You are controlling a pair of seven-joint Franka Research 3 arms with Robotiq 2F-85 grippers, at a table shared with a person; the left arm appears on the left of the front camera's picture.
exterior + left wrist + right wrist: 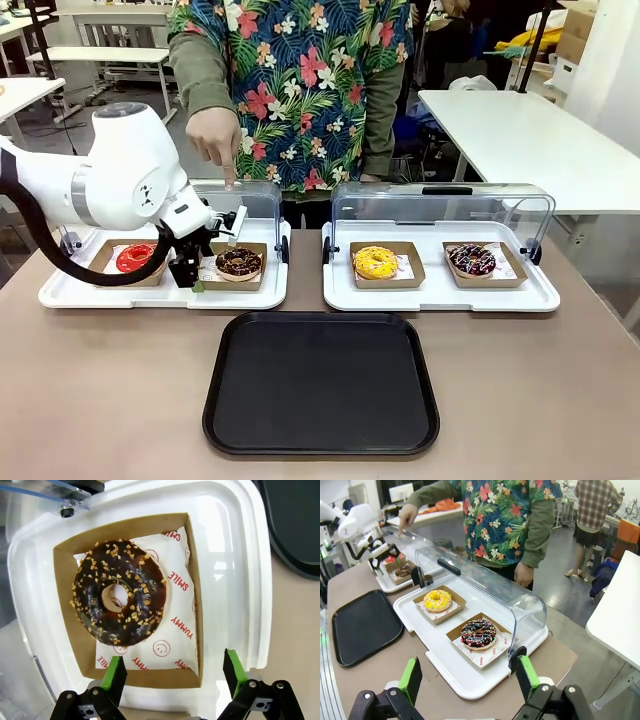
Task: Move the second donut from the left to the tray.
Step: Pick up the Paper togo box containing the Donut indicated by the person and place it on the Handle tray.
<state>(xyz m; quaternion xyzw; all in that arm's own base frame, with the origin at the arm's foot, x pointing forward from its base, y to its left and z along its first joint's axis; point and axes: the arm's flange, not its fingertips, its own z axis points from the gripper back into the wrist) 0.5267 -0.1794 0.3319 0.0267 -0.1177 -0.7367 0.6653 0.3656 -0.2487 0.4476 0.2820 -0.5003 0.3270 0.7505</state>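
Barely begun: left jaws, spread, hover over the second donut from the left (119,592), unlifted near the bench's far-left corner; tray (320,385) waits; right jaws spread.

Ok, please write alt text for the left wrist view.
A chocolate-glazed donut with pale sprinkles lies in a brown cardboard box on a white display tray. The open left hand hovers at the box's edge.

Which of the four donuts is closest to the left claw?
The chocolate donut with pale crumbs, second from left, beside the left claw; the red donut, yellow donut and rainbow-sprinkled donut sit farther.
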